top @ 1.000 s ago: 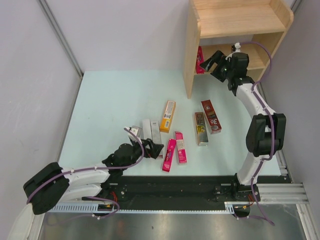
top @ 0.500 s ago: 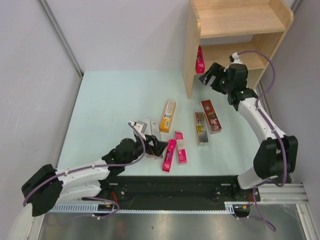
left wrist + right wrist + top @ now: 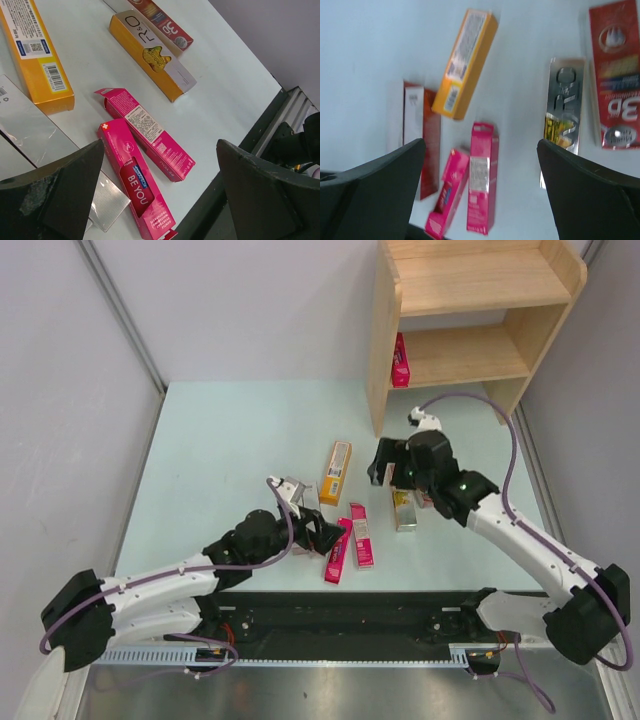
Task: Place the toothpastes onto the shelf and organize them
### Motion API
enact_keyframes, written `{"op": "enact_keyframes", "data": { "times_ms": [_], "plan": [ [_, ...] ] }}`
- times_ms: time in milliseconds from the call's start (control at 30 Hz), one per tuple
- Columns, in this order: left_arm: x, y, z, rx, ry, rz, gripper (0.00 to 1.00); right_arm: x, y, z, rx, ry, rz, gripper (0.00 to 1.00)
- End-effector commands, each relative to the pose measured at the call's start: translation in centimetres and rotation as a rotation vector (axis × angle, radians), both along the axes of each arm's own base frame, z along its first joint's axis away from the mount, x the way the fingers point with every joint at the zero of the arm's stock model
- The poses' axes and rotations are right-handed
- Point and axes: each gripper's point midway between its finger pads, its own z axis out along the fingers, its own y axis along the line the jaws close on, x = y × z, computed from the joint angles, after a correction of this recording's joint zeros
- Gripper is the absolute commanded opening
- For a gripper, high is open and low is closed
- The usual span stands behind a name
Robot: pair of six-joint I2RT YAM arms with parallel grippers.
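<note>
We see both arms reaching out over the pale green table (image 3: pixel 220 440). The left gripper (image 3: pixel 318 533) hangs with its jaws spread wide and nothing between them, just above two magenta-pink slim cartons (image 3: pixel 145 135) that lie side by side near the table's front edge. Two silver-grey cartons (image 3: pixel 35 137) lie just to their left. The right gripper (image 3: pixel 381 468), equally wide open and empty, hovers by the gold-tan carton (image 3: pixel 562 107) and the dark red carton (image 3: pixel 615 75), which lie next to each other. The orange-yellow carton (image 3: pixel 337 472) lies behind the silver-grey and magenta-pink cartons on the table. A third magenta-pink carton (image 3: pixel 400 360) sits at the left end of the lower board of the light wooden shelf (image 3: pixel 480 285), beside its side panel.
</note>
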Motion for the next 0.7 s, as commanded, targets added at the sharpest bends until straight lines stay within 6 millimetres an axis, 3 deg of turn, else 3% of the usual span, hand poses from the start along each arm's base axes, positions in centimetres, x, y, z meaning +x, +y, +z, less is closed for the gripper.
{"op": "enact_keyframes", "data": {
  "times_ms": [0, 200, 333, 467, 667],
  "plan": [
    [0.1, -0.1, 2.5, -0.044, -0.029, 0.011, 1.0, -4.0, -0.8, -2.8, -0.12, 0.045, -0.035, 1.0],
    [0.2, 0.6, 2.6, -0.05, -0.022, 0.045, 1.0, -8.6, 0.9, -8.2, -0.208, 0.159, 0.028, 0.98],
    [0.4, 1.0, 2.8, -0.047, -0.024, 0.063, 1.0, -11.8, 2.8, -10.5, -0.249, 0.201, 0.085, 0.97],
    [0.4, 1.2, 2.9, -0.048, -0.024, 0.074, 1.0, -13.6, 4.3, -12.9, -0.258, 0.246, 0.111, 0.97],
    [0.4, 1.5, 2.7, -0.046, -0.016, 0.088, 1.0, -14.4, 4.5, -15.1, -0.296, 0.28, 0.115, 0.95]
  ]
}}
